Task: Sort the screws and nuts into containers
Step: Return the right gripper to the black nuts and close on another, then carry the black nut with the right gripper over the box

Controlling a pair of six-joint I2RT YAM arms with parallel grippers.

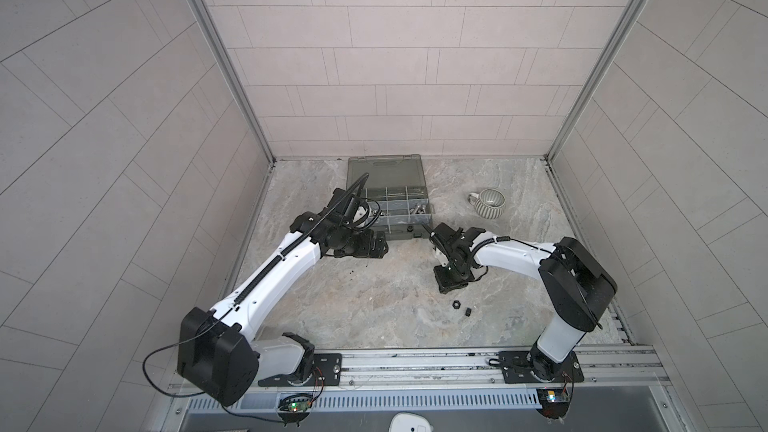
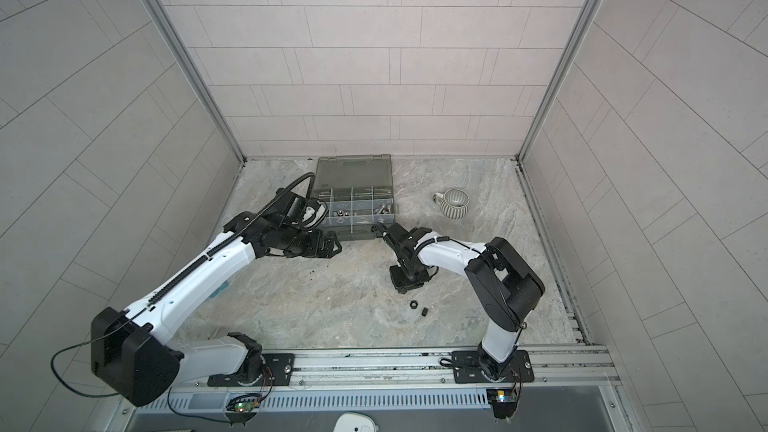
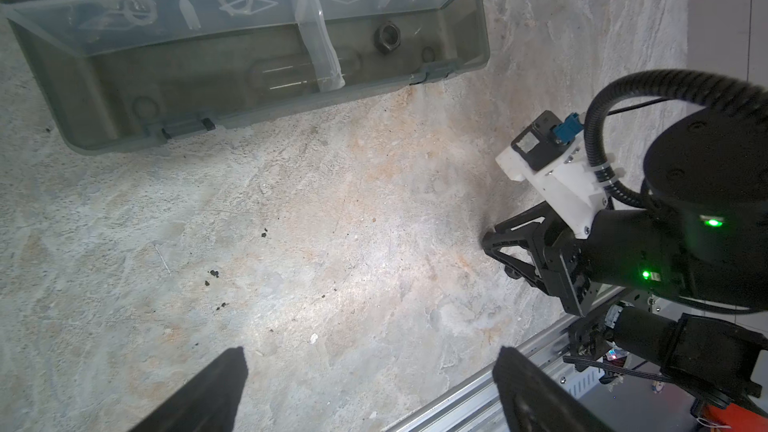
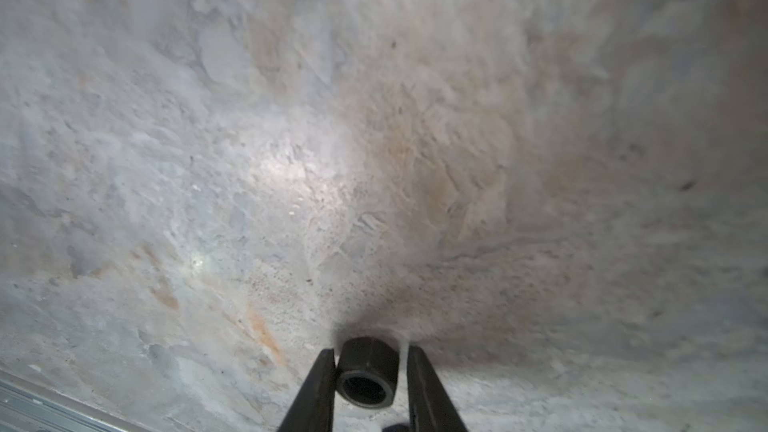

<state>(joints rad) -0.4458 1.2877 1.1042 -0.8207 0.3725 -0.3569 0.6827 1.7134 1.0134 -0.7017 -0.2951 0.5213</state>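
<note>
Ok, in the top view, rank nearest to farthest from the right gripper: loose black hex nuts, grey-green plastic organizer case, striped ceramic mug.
From the right gripper:
1. Loose black hex nuts, just in front of it.
2. Grey-green plastic organizer case, behind, leftward.
3. Striped ceramic mug, behind, rightward.

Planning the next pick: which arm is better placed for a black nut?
Right: the right gripper already holds a black nut; the left gripper hangs open, empty, beside the organizer case.
</note>
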